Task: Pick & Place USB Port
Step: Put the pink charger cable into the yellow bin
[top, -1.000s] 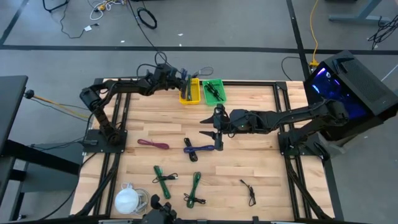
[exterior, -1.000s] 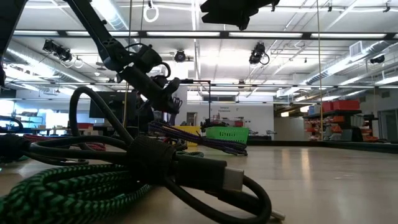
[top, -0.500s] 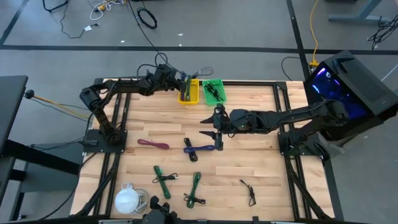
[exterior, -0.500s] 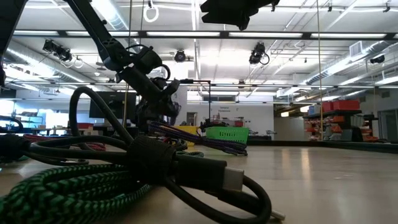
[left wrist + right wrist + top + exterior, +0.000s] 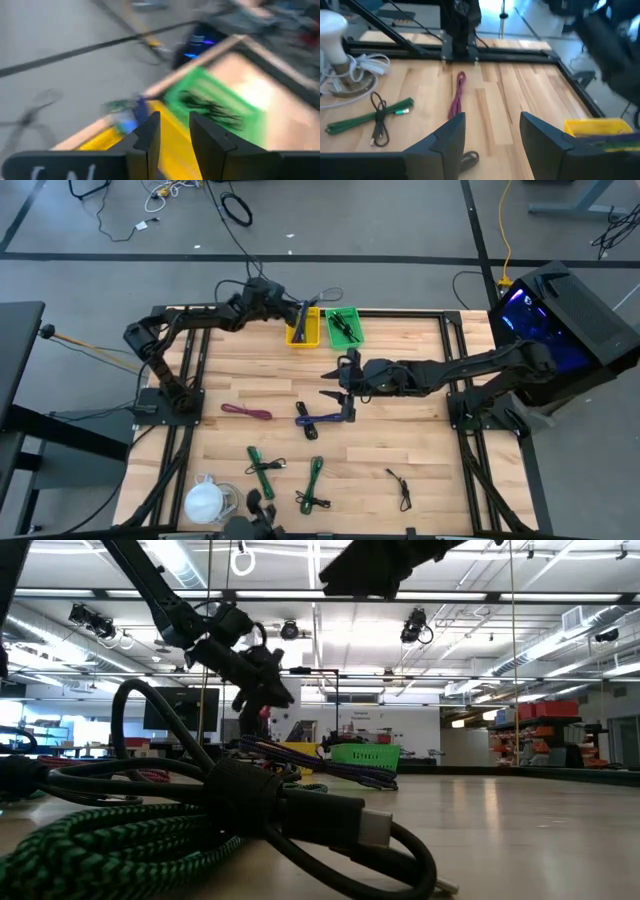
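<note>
Left tool (image 5: 300,313): over yellow bin (image 5: 306,336), fingers narrowly parted, nothing held | Right tool (image 5: 349,393): wide open, empty, above blue cable (image 5: 322,420) on worktop (image 5: 400,360) | Step: left tool is lifting away after releasing cable in yellow bin

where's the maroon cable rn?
High view: the maroon cable lies on the table's left half, just left of the blue cable, near the left arm's base.

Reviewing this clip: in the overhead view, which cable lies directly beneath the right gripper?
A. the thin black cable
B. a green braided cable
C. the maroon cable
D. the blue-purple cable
D. The right gripper hangs open over the blue-purple cable; the other cables lie farther off.
</note>
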Tool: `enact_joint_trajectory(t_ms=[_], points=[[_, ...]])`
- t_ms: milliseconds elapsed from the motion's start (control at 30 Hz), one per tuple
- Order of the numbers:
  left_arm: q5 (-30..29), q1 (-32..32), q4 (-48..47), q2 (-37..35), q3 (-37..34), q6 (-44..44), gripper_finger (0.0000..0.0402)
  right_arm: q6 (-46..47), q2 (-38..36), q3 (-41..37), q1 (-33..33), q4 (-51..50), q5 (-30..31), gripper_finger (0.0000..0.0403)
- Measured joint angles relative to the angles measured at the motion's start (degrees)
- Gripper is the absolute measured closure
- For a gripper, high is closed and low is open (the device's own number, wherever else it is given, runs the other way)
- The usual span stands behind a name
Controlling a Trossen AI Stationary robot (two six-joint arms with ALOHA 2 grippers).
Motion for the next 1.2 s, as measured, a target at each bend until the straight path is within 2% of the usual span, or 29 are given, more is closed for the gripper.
enact_joint_trajectory(t_ms=[133,167,233,333,467,600,733,933,1200], points=[[20.2,0.0,-10.5,-5.7,0.0,8.6,0.0298,0.2,0.3,-0.1,0.0,-2.1,0.8,0.0213],[23.5,-0.7,-16.2,-7.5,0.0,11.7,0.0298,0.4,0.3,-0.1,0.0,-2.4,1.0,0.0213],[24.5,-3.0,-29.3,-11.1,0.0,18.1,0.0298,0.1,0.3,-0.1,-0.1,-1.9,1.9,0.0213],[19.5,-8.5,-47.7,-15.7,0.0,25.9,0.0299,0.0,0.3,-0.1,-0.5,-1.6,2.7,0.0213],[4.5,-20.1,-65.6,-19.3,0.0,27.8,0.0299,-0.1,0.3,-0.1,-1.2,-0.5,3.6,0.0213],[-5.9,-32.2,-74.4,-19.8,0.0,27.0,0.0299,-0.1,0.3,0.0,-1.9,0.2,3.6,0.0213],[-15.3,-42.0,-78.8,-18.7,0.0,25.1,0.0299,0.7,0.3,0.0,-2.1,0.4,3.5,0.0213],[-20.1,-49.9,-79.8,-18.4,-0.1,19.8,0.0298,1.0,0.3,0.0,-2.0,0.1,3.1,0.0213],[-20.6,-52.9,-79.4,-13.3,-0.2,15.2,0.0298,1.1,0.3,0.0,-2.0,-0.6,3.1,0.0213]])
